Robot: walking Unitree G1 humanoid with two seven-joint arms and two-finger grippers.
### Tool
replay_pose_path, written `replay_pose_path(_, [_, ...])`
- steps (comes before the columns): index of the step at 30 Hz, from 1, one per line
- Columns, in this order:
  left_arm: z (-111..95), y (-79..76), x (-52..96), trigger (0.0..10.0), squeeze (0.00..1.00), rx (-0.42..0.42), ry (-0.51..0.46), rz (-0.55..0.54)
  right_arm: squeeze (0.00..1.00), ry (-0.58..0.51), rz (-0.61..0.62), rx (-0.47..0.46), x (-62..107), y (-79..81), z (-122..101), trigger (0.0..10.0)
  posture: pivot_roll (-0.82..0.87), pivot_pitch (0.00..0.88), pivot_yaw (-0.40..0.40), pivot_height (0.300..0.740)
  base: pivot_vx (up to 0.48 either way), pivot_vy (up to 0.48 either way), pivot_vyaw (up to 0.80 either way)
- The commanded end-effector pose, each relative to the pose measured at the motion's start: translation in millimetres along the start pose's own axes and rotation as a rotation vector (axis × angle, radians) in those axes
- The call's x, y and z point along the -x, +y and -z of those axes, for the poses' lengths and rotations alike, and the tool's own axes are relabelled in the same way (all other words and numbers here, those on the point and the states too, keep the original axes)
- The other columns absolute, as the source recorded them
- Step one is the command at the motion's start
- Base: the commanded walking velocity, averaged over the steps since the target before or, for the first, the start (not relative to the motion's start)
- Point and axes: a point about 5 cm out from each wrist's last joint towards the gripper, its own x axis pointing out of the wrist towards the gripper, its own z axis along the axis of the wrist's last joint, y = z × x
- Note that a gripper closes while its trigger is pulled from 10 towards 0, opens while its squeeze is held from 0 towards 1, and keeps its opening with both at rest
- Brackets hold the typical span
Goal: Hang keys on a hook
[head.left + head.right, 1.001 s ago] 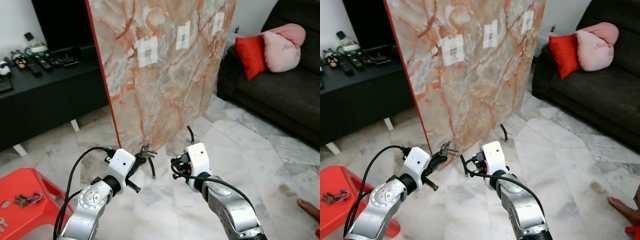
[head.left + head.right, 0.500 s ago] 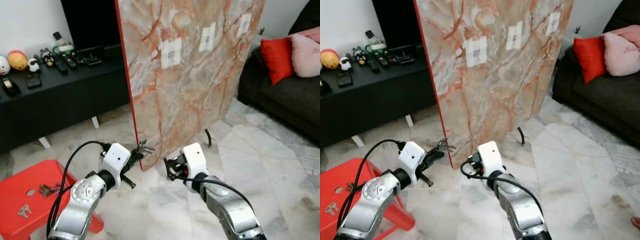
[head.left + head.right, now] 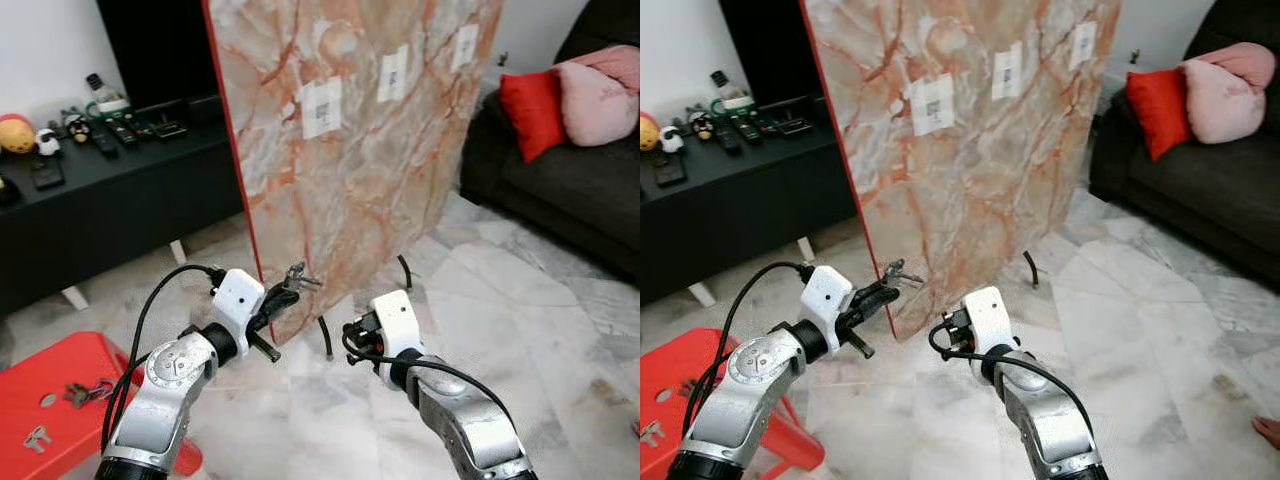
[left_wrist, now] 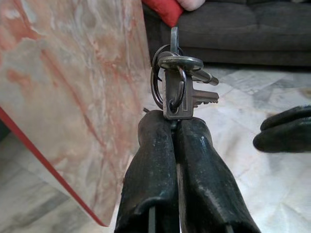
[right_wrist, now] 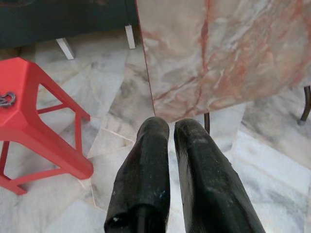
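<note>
From the head camera, the left gripper point(image 3: 285, 292) pinches a bunch of keys point(image 3: 296, 277) just before the lower red edge of a tall marble-patterned board point(image 3: 350, 140), whose white hook tags point(image 3: 321, 107) sit toward 12 o'clock, while the right gripper point(image 3: 352, 330) hovers at 4 o'clock of the keys and a red stool point(image 3: 40, 420) bearing spare keys point(image 3: 85, 392) stands at 8 o'clock. The left wrist camera shows both black fingers point(image 4: 155, 160) pressed together on the key bunch point(image 4: 179, 87), ring and blades standing clear above the tips. The right wrist camera shows that gripper's fingers point(image 5: 150, 160) drawn nearly together, holding nothing, aimed at the board's foot point(image 5: 214, 63) above marble floor.
</note>
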Motion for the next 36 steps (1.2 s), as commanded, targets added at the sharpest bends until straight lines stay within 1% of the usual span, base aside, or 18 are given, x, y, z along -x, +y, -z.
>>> replay_pose_path(1, [-4.7, -1.4, 0.9, 10.0, 0.0, -0.005, -0.011, 0.02, 0.0, -0.021, -0.014, 0.014, 0.7, 3.3, -7.1, 10.0, -0.02, 0.0, -0.019, 0.74, 0.0, 0.0, -0.73])
replay_pose_path(8, [-7.2, -3.4, 1.6, 10.0, 0.0, -0.01, -0.022, 0.034, 0.0, -0.021, -0.035, 0.018, -0.2, 7.8, -8.2, 10.0, -0.01, 0.0, -0.022, 0.74, 0.0, 0.0, -0.73])
replay_pose_path(12, [-8.0, -4.7, 1.3, 10.0, 0.0, -0.012, -0.024, 0.042, 0.0, -0.02, -0.042, 0.019, 0.1, 9.4, -7.7, 10.0, -0.01, 0.0, -0.022, 0.74, 0.0, -0.354, -0.72])
replay_pose_path(22, [-9.3, -5.0, 1.5, 10.0, 0.0, -0.002, -0.027, 0.05, 0.0, -0.015, -0.05, 0.027, 1.0, 11.0, -7.0, 10.0, -0.01, 0.0, -0.019, 0.74, 0.0, 0.0, -0.72])
replay_pose_path(30, [-10.3, -5.7, 1.3, 10.0, 0.0, -0.001, -0.027, 0.058, 0.0, -0.034, -0.043, 0.031, 1.8, 10.6, -8.8, 10.0, -0.01, 0.0, -0.018, 0.74, 0.0, 0.0, -0.06])
replay_pose_path(36, [-8.0, -6.3, 1.6, 10.0, 0.0, -0.01, -0.016, 0.056, 0.0, -0.063, -0.044, -0.006, 3.8, 8.7, -11.7, 10.0, -0.02, 0.0, -0.019, 0.74, 0.0, 0.0, 0.0])
